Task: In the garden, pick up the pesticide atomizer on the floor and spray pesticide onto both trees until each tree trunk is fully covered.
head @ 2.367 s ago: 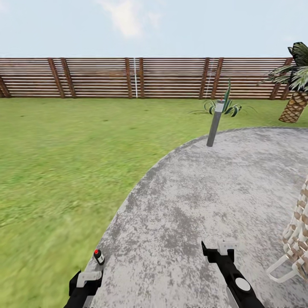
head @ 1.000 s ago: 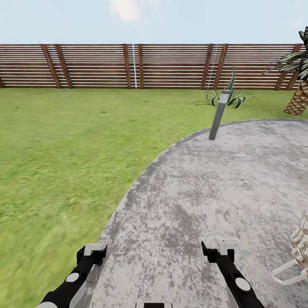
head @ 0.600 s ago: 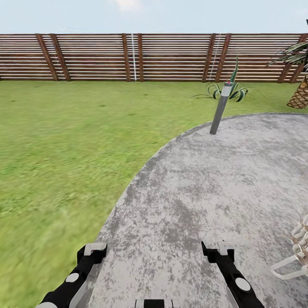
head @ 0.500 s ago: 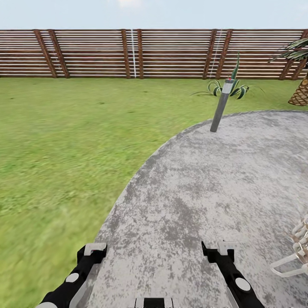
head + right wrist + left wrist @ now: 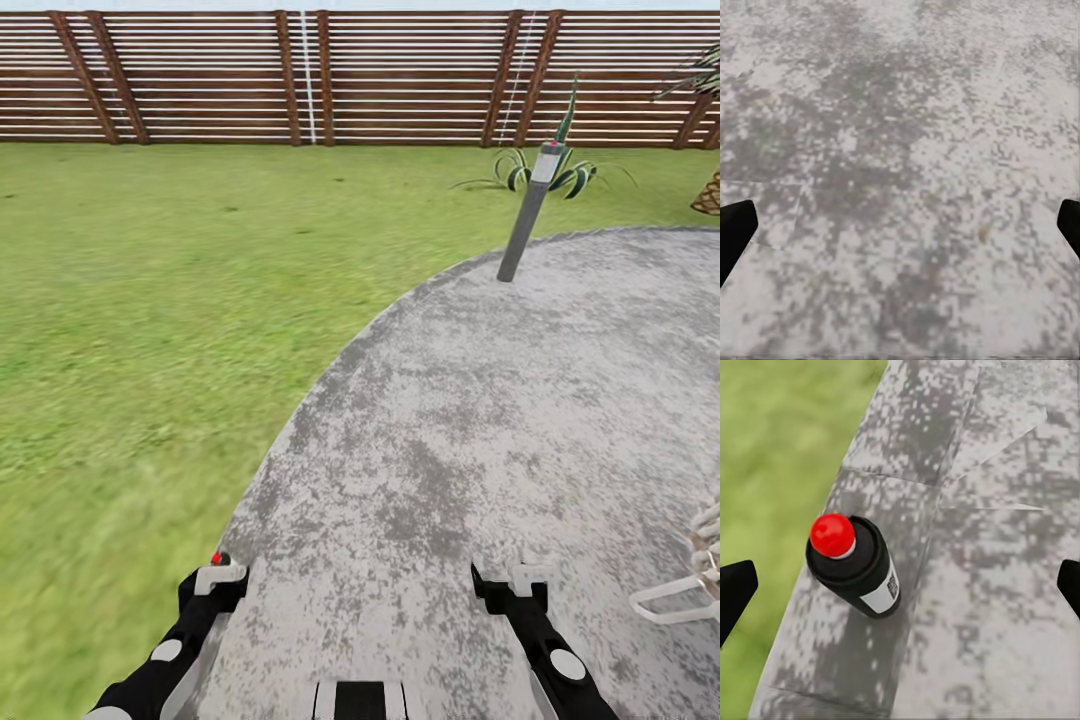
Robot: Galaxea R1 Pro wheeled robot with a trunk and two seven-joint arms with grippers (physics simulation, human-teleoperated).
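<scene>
Grey, mottled concrete paving (image 5: 480, 420) spreads in a rounded slab under the robot, its curved edge meeting the green lawn (image 5: 150, 300) that runs off toward ten and eleven o'clock. At twelve o'clock a brown horizontal-slat fence (image 5: 300, 80) closes the garden. A grey bollard (image 5: 528, 215) stands tilted at the pad's far edge, about one o'clock, with a spiky striped plant (image 5: 545, 170) just behind it. A white woven chair (image 5: 690, 580) pokes in at four o'clock.

Near seven o'clock the left gripper (image 5: 900, 585) hangs above the pesticide atomizer (image 5: 855, 562), a near-black bottle with a red top and a small white label, standing upright on the paving close to the grass edge. The dark fingertips (image 5: 735, 592) sit wide apart, one on each side of the bottle and clear of it. From the head camera, only the atomizer's red top (image 5: 216, 559) peeks past the left gripper (image 5: 215, 580).

The right gripper (image 5: 900, 225), at five o'clock, is spread wide over bare concrete and holds nothing.
</scene>
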